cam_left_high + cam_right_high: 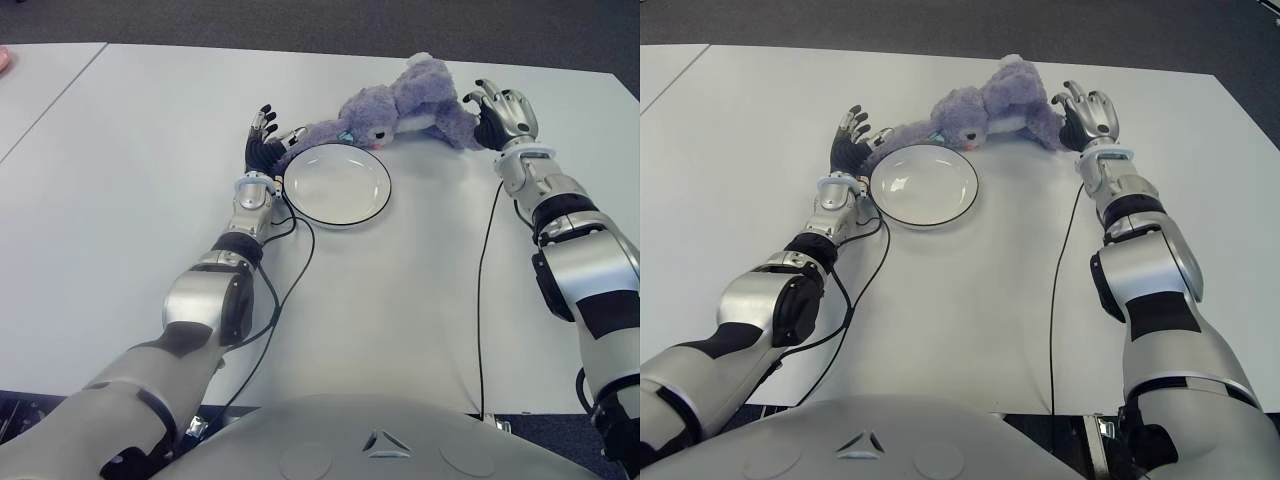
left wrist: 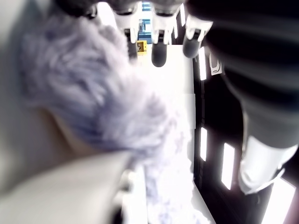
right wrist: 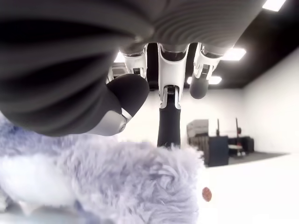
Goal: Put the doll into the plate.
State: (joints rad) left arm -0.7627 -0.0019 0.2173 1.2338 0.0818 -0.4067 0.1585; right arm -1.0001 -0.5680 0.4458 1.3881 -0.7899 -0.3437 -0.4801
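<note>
Head views: a fluffy lilac plush doll (image 1: 400, 108) lies on the white table (image 1: 150, 150), stretched between the 2 hands. The left hand (image 1: 263, 143) sits at the doll's near-left end, fingers spread upward and gripping nothing. The right hand (image 1: 503, 115) sits at the doll's other end, fingers loosely spread. A round white plate with a dark rim (image 1: 337, 185) lies just right of the left hand, the doll along its far edge.

Left wrist view: fur (image 2: 88, 98) fills the space below extended fingertips (image 2: 159, 55).

Right wrist view: uncurled fingers (image 3: 168, 121) hang just above fur (image 3: 121, 182).
</note>
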